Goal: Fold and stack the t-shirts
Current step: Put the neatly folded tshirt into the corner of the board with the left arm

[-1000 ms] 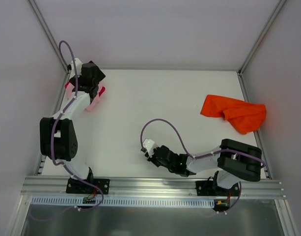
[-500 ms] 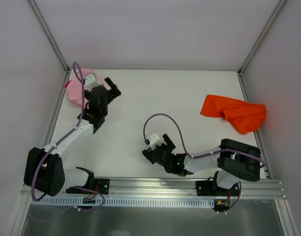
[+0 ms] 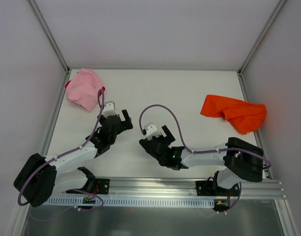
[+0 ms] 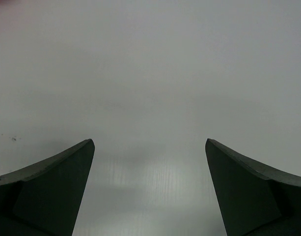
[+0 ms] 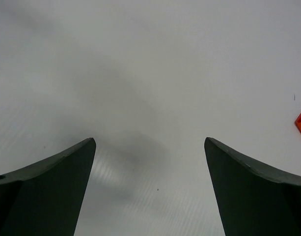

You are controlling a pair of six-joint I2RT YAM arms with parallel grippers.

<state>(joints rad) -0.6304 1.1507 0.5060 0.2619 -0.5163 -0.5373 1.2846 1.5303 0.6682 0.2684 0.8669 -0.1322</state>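
The light pink cloth t-shirt (image 3: 84,89) lies bunched in a soft mound at the 10 o'clock corner of the white desk (image 3: 155,93). Slivers of crimson-red cloth (image 3: 68,84) peep out at its edges, likely a second shirt beneath it, though how that one is arranged is hidden. The bright orange cloth t-shirt (image 3: 233,112) sits crumpled near the 3 o'clock edge, well apart from the pink one. Both the left gripper (image 3: 123,119) and the right gripper (image 3: 157,132) hover low near the middle over bare desk, their fingers (image 4: 52,191) spread wide and holding nothing. The shirts look light, limp and not fragile. They should drape and slide readily on the smooth surface, and a pinch into a mound may catch several layers at once. The orange shirt seems best taken at an outer hem or shoulder corner, one arm at each, so it can be drawn flat before folding.
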